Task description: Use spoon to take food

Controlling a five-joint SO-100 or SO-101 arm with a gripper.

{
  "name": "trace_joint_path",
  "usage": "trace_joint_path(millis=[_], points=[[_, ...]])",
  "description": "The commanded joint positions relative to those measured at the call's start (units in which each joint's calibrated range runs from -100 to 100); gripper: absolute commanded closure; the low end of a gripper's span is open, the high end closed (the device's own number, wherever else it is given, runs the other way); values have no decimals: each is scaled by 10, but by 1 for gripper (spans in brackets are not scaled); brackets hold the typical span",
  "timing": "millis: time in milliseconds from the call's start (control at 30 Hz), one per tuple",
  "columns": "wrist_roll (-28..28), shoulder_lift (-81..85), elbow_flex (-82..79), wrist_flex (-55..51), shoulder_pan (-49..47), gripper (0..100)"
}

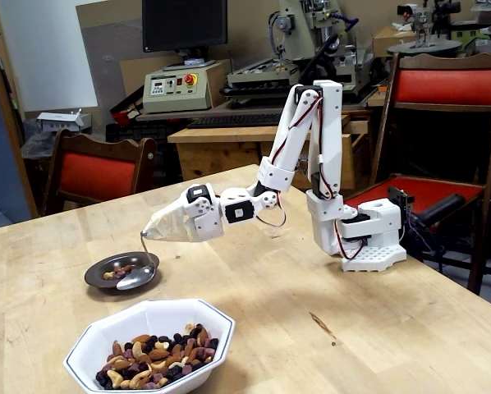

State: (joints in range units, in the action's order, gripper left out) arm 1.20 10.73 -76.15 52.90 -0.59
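Spoon (137,277), gripped in the claw (149,235), dips into the dark plate (98,281) just below; next, likely scooping food (118,271) up

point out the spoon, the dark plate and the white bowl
spoon (135,281), fixed view, on its shiny bowl
dark plate (98,281), fixed view, on its left rim
white bowl (159,315), fixed view, on its bare inner wall

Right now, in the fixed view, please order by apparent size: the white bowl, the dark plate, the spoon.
1. White bowl, though it is nearest the camera.
2. Dark plate.
3. Spoon, its bowl resting in the plate.
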Motion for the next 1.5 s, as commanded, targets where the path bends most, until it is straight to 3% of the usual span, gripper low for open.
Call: trace_joint_path(millis=[0, 400, 967, 1467], points=[[-10, 37, 54, 16, -13, 96], [-9, 36, 154, 10, -66, 96], [-8, 37, 147, 7, -93, 96], [-8, 176, 148, -178, -90, 96]])
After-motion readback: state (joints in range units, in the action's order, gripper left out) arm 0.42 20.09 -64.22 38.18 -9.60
